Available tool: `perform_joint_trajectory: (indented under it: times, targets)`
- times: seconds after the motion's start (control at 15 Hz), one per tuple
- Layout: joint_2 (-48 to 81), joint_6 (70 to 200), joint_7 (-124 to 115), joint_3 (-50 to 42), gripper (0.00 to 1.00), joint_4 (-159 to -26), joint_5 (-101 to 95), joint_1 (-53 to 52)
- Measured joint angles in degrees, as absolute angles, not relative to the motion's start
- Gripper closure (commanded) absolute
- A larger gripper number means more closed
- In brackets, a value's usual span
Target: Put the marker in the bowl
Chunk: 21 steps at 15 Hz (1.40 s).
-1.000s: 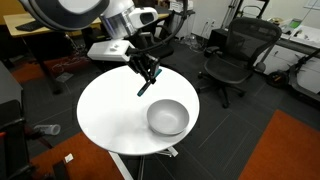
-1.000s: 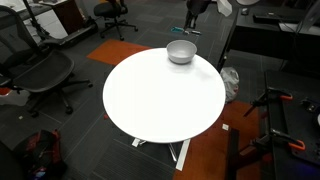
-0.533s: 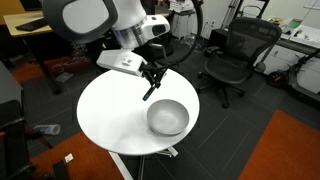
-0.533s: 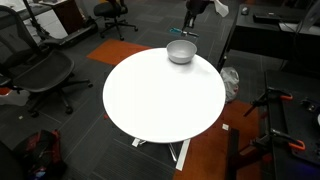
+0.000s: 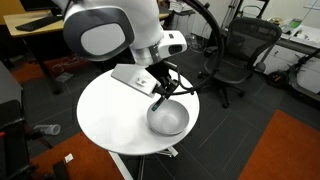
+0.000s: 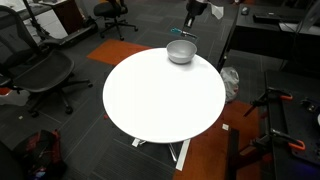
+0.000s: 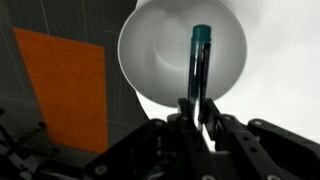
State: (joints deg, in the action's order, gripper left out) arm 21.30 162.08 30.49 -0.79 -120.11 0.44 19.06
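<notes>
Gripper (image 7: 197,105): clenched on the marker (image 7: 200,60), jaws pinching its dark shaft; hanging above the bowl (image 7: 150,50), not touching it.
Marker: held lengthwise out from the gripper, teal end farthest from the jaws; in the wrist view lying mostly inside the bowl's round outline, near the middle of the opening; in an exterior view (image 5: 159,96) a dark stick slanting down toward the bowl's rim.
Bowl: pale, deep, empty; upright on the bench (image 5: 105,115); in an exterior view (image 5: 168,131) just below the gripper (image 5: 160,92), the gripper seeming to stand over the rim rather than over the centre; in an exterior view (image 6: 181,52) small, at the bench's (image 6: 160,100) far edge, the gripper there too blurred to read.
Step in hand: carry done, judging by the marker poised over the bowl; release not yet made; task most of the way along.
Next move: likely a short descent toward the bowl's hollow, then opening the jaws; tip best kept inside the rim, since a slanted marker dropped from above the rim could bounce out onto the bench.
Beyond the bowl: orange carpet patch (image 7: 60,90) past the bench edge; office chair (image 5: 235,55) well apart from the bowl.
</notes>
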Motion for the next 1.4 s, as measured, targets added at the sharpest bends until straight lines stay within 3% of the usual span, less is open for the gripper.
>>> perform_joint_trajectory:
  times: [0.27, 0.33, 0.47, 0.87, 1.4]
  targets:
    - [24.2, 162.1, 30.5, 0.3, 0.95, -118.0, 0.7, 20.8]
    - [24.9, 162.1, 30.5, 0.6, 0.56, -117.6, 0.7, 21.1]
    - [26.1, 162.1, 30.4, 0.9, 0.49, -116.8, 0.7, 21.4]
    - [28.3, 162.1, 30.3, 1.0, 0.03, -115.0, 0.7, 21.4]
    - [28.5, 162.1, 30.2, 1.3, 0.00, -114.6, 0.7, 21.4]
